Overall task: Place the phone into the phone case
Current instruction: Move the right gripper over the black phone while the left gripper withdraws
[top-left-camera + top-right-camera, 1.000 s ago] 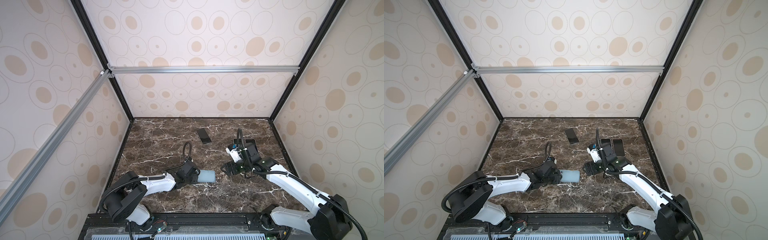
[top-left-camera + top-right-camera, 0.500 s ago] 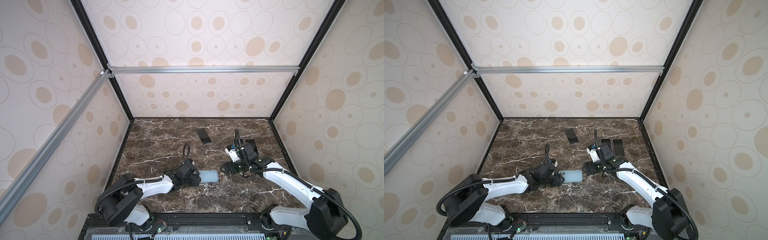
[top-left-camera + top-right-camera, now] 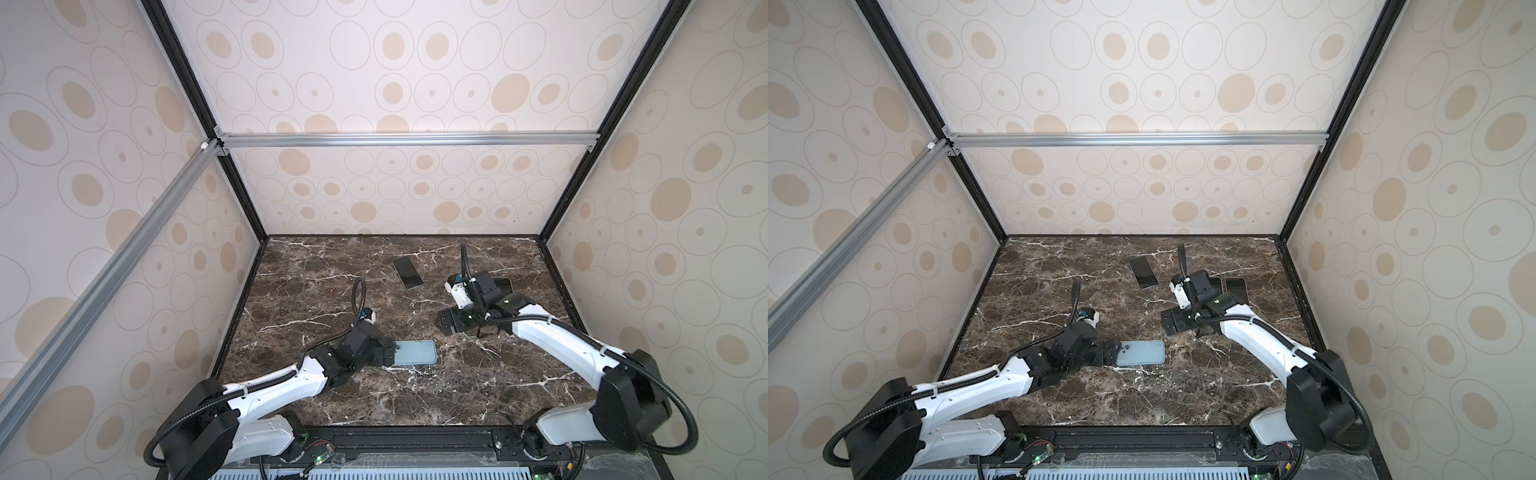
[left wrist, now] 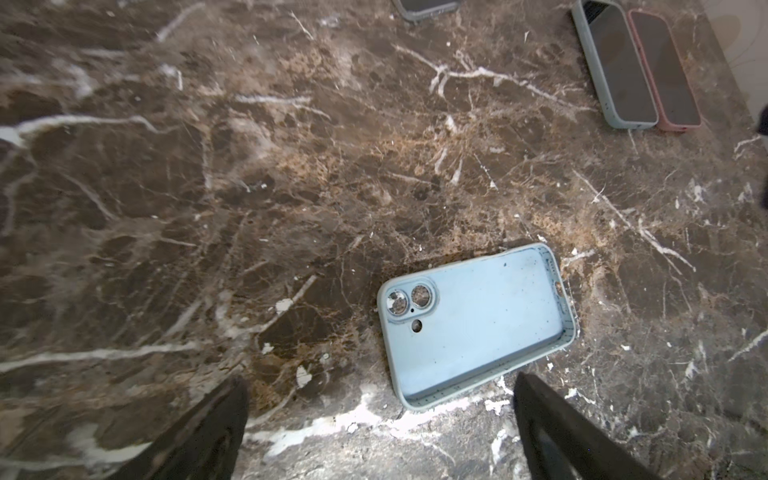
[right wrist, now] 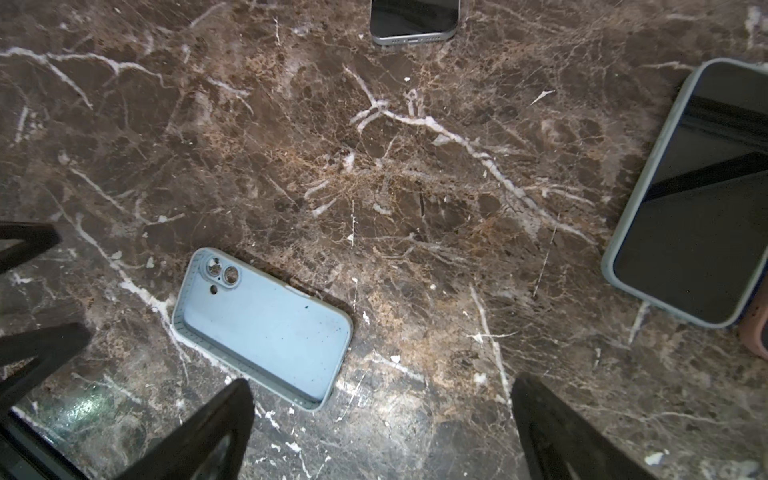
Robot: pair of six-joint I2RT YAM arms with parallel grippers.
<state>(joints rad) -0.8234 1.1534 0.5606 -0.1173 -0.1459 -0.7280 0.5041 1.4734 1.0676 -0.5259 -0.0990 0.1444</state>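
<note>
In a top view the case [image 3: 414,353] lay flat on the counter [image 3: 457,399] just beside my left claw [image 3: 386,357], the phone [image 3: 408,272] well behind. The left wrist view showed that claw [image 4: 380,380] spread wide, holding nothing. The right wrist view showed my right claw [image 5: 382,381] likewise.

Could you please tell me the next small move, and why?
Probably the right gripper should reach for the bare grey-framed phone at the back: both grippers are open and empty, and the light-blue phone case lies empty, open side up, by the left gripper.
</note>
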